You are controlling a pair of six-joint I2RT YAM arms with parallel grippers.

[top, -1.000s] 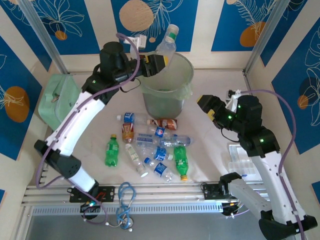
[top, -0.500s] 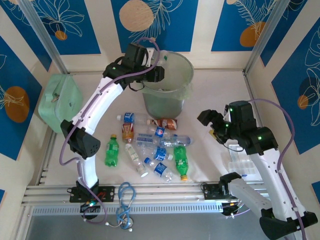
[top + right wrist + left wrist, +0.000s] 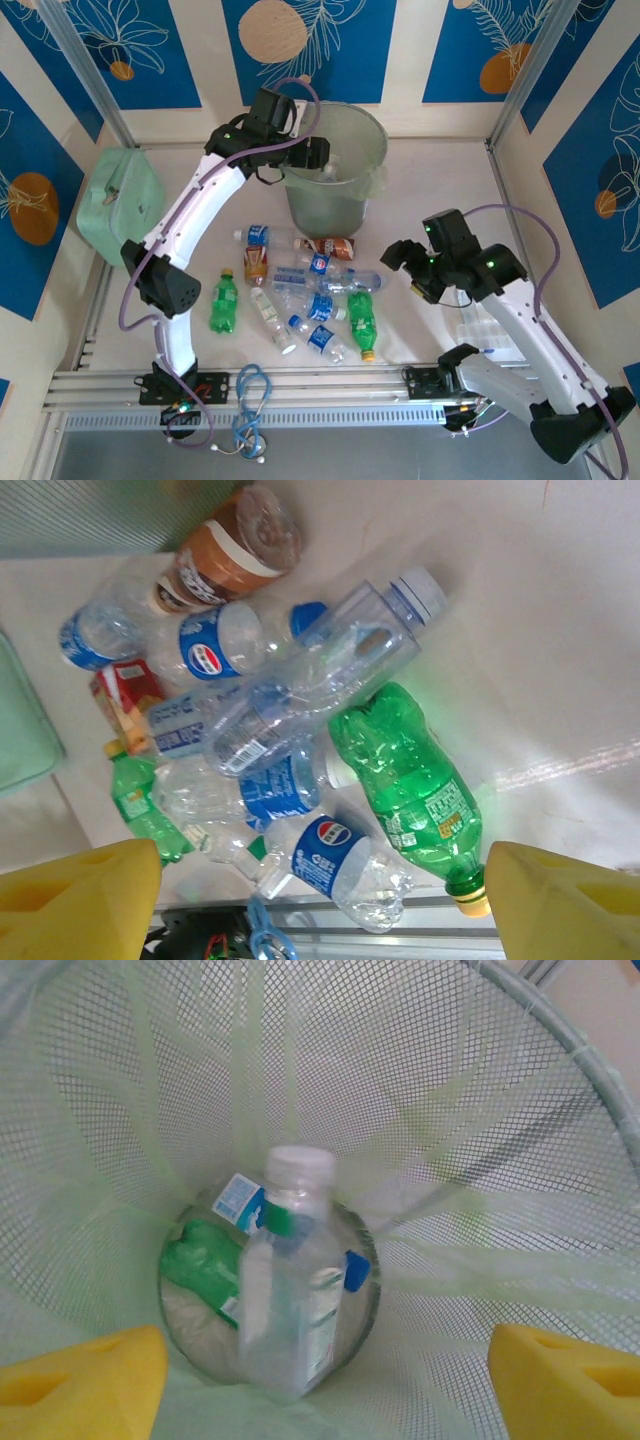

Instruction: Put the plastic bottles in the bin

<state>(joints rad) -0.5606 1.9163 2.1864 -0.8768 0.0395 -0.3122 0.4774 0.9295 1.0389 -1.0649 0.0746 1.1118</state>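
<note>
My left gripper (image 3: 318, 155) hangs open at the rim of the pale green bin (image 3: 376, 135). In the left wrist view its yellow fingers (image 3: 85, 1380) stand wide apart, and a clear bottle with a white cap (image 3: 290, 1270) is loose between them, inside the bin's mesh wall (image 3: 450, 1110), above other bottles on the bottom. Several plastic bottles (image 3: 310, 290) lie heaped on the table in front of the bin. My right gripper (image 3: 407, 270) is open and empty, just right of the heap, over a green bottle (image 3: 405, 780) and a blue-labelled one (image 3: 345, 865).
A flat mint-green case (image 3: 118, 205) lies at the left. A clear plastic box (image 3: 482, 325) sits under the right arm. A blue cable (image 3: 250, 395) lies on the aluminium rail (image 3: 330, 380) at the near edge.
The left gripper carried a clear bottle from above the bin's rim down into it and opened; the bottle is loose. The right arm moved down and left toward the heap.
</note>
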